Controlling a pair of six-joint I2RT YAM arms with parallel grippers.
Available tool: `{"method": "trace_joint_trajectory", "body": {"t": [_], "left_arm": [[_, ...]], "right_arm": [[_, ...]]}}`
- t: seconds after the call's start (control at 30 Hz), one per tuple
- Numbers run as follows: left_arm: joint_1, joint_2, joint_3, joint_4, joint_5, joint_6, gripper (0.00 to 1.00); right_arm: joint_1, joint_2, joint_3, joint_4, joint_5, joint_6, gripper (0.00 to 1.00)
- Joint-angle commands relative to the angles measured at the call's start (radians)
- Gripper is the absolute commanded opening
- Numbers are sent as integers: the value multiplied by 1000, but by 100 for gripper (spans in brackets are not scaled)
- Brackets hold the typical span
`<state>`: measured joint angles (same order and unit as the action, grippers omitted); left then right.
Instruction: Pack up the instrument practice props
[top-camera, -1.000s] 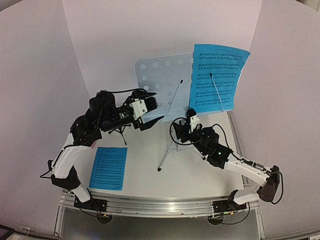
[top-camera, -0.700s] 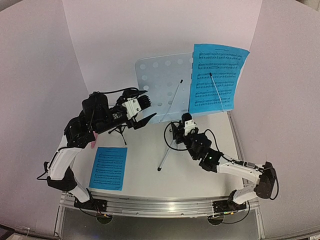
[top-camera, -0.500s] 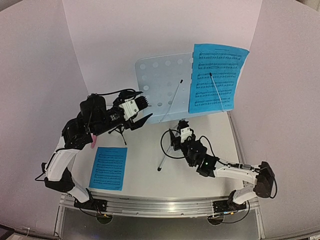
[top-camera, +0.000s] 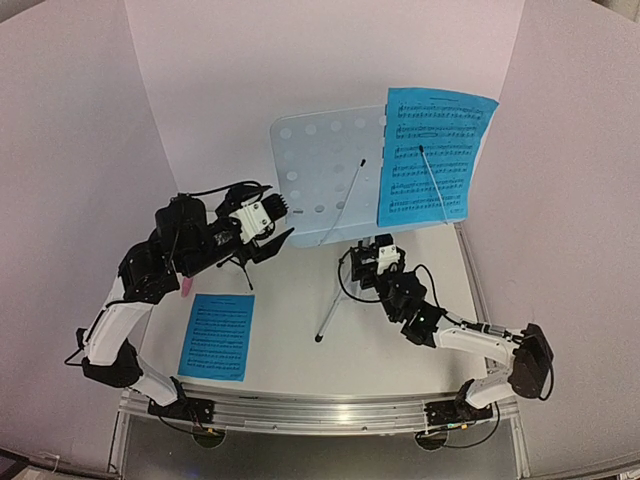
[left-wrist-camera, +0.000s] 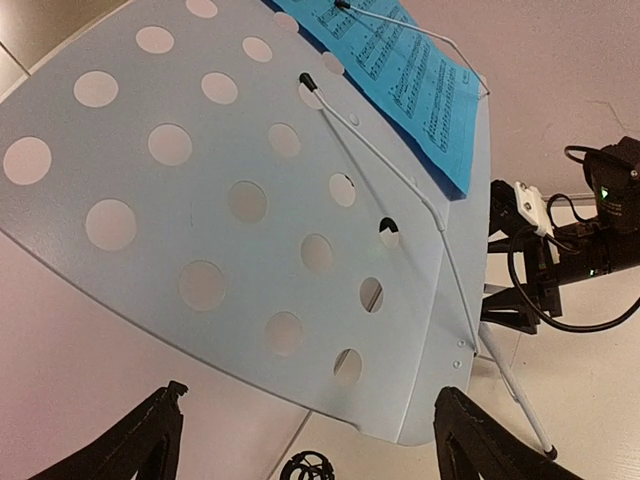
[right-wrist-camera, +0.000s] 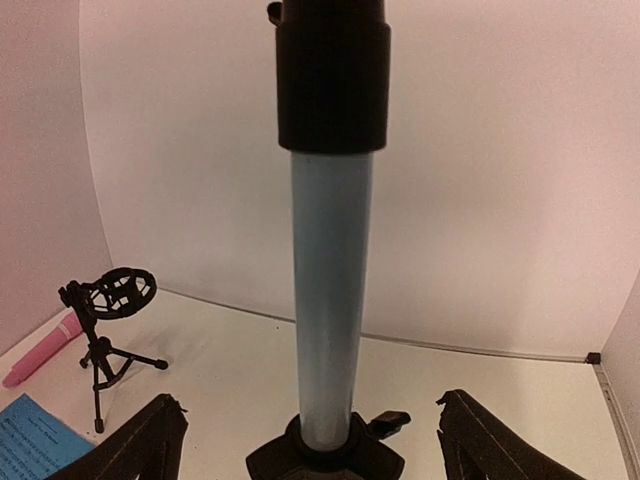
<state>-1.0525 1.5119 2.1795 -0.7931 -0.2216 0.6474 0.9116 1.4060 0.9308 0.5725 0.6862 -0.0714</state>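
Wide-open left gripper (left-wrist-camera: 310, 392) near the pale, holed music stand (top-camera: 320, 170), not touching. Wide-open right gripper (right-wrist-camera: 310, 398) facing its pole (right-wrist-camera: 330, 300). Blue sheet (top-camera: 435, 155) on the stand. Second sheet (top-camera: 217, 335) flat on the table (top-camera: 300, 350) beside mic stand (right-wrist-camera: 108, 305) and pink microphone (right-wrist-camera: 45, 350).

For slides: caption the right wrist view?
Open fingers flank the music stand's silver pole; mic stand, pink microphone beyond.

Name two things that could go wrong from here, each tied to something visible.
1. The right gripper is open with the stand pole ahead between its jaws; an off-centre grab could tip it over.
2. The blue sheet leans on the tilted perforated plate; a bump from the open left gripper near its lower edge might slide the sheet off.
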Motion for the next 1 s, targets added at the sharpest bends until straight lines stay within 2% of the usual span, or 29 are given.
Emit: {"method": "trace_joint_trajectory", "body": {"t": [0.0, 0.33, 0.67, 0.83, 0.9, 0.97], "left_arm": [[6, -47, -34, 32, -30, -27, 87], [6, -54, -39, 43, -32, -15, 87], [6, -74, -62, 54, -40, 6, 88], [8, -83, -78, 65, -45, 18, 88], [8, -84, -80, 69, -45, 22, 88], [7, -85, -83, 72, -47, 25, 88]], "right_arm": [[-10, 40, 70, 73, -29, -12, 86], [-35, 177, 146, 234, 11, -34, 69], [-34, 287, 222, 310, 113, -41, 27], [-32, 365, 325, 318, 188, -57, 5], [-27, 406, 388, 319, 257, -76, 0], [-23, 456, 462, 321, 340, -113, 0]]}}
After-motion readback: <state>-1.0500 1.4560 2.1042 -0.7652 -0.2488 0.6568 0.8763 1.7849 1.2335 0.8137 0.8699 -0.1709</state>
